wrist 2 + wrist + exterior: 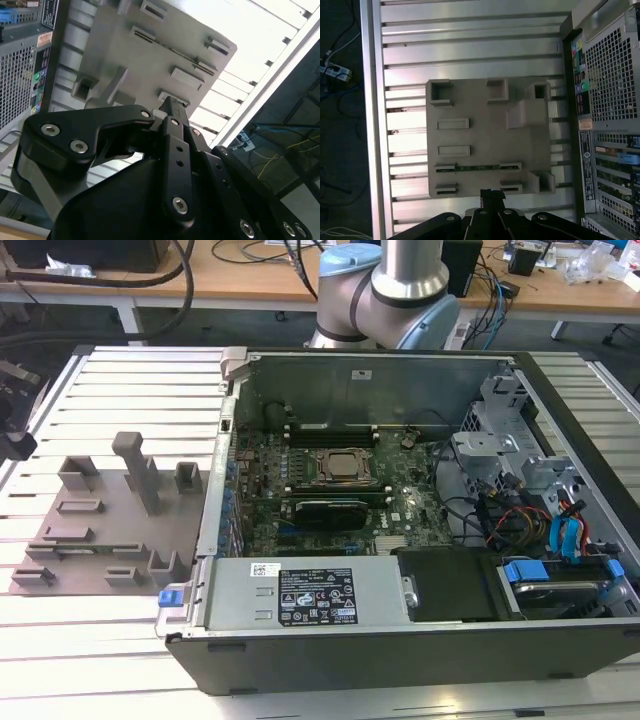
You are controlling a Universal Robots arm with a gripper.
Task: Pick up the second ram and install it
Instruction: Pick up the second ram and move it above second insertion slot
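The black end effector hovers closed on nothing at the grey plastic holder plate's edge; the thin green second ram sits on edge in slots just ahead; slatted aluminium bench surrounds the plate; the open metal computer case flanks it.

Ram: thin green sliver on the plate, chips too small to tell. Gripper by plate's edge, body cut off; in second wrist view it hides part of plate.
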